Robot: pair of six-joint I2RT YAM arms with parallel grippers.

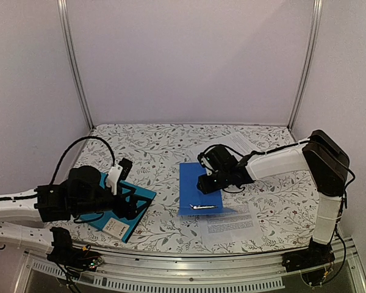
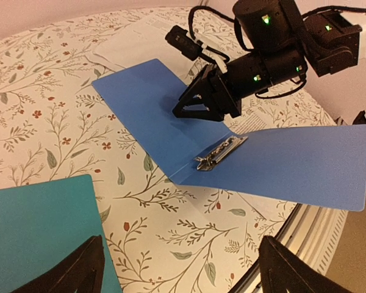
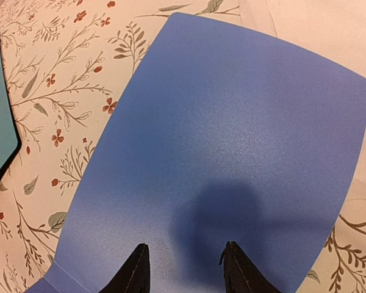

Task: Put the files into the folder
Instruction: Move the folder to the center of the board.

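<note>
Near-left counter (image 1: pixel 171 143) corner: left claw (image 2: pixel 182 244) wide, empty over shut teal folder (image 2: pixel 36 226) — right claw (image 3: pixel 186 247) parted, empty over blue folder (image 3: pixel 232 122); opening the blue one out flat likely next.

Plain blue folder (image 1: pixel 198 183) lying partly open near the centre of the floral-print worktop (image 1: pixel 146 143), inner faces up, small metal clip (image 1: pixel 203 207) on its crease toward the near end; pale walls (image 1: pixel 189 61) and metal corner posts (image 1: pixel 73 61) behind.
</note>
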